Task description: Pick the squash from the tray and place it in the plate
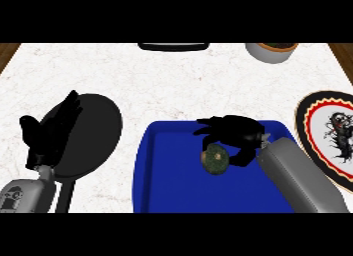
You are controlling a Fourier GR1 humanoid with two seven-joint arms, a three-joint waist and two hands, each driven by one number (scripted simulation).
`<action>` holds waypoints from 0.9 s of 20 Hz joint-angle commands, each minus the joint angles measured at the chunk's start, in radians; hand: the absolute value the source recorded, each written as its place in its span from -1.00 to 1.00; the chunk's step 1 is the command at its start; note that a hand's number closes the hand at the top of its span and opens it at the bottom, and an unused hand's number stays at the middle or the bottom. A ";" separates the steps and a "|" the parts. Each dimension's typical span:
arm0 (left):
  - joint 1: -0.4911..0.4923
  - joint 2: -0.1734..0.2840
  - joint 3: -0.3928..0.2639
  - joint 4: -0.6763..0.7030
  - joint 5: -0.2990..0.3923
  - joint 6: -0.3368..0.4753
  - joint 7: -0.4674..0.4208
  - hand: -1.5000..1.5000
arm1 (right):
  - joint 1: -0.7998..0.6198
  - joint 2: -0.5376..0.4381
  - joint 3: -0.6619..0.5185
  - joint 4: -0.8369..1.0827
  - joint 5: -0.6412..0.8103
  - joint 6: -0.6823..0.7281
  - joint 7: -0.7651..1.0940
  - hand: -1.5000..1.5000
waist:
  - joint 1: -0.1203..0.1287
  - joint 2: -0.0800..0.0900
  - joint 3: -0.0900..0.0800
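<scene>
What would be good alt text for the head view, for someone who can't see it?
The robot's right hand curls its fingers round a green squash above a blue tray on a white marble counter. A patterned plate lies right of the tray. The left hand rests open over a black pan.

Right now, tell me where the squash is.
In the head view the squash is over the blue tray, right of centre, beneath the right robot hand curled around it; the plate is farther right.
</scene>
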State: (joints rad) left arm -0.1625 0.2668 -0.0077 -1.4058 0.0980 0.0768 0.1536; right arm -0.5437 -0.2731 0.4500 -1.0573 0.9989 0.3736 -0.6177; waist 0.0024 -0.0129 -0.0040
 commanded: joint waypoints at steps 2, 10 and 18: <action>-0.033 0.047 0.065 0.078 0.025 -0.060 -0.033 0.00 | 0.073 0.046 0.041 -0.031 0.016 0.033 -0.011 1.00 | -0.006 0.013 0.004; 0.032 -0.005 0.023 -0.021 -0.020 -0.022 0.005 0.00 | 0.236 -0.030 -0.061 -0.218 0.004 -0.122 -0.044 1.00 | -0.013 0.008 0.004; 0.057 0.022 0.079 -0.015 0.003 -0.004 0.010 0.00 | 0.696 -0.195 -0.218 -0.661 -0.148 -0.229 -0.038 1.00 | -0.100 -0.010 0.003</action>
State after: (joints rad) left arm -0.1059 0.2755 0.0568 -1.4101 0.0953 0.0723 0.1448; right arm -0.0301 -0.4075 0.3108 -1.5386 0.9258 0.1957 -0.6376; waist -0.0723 -0.0248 -0.0024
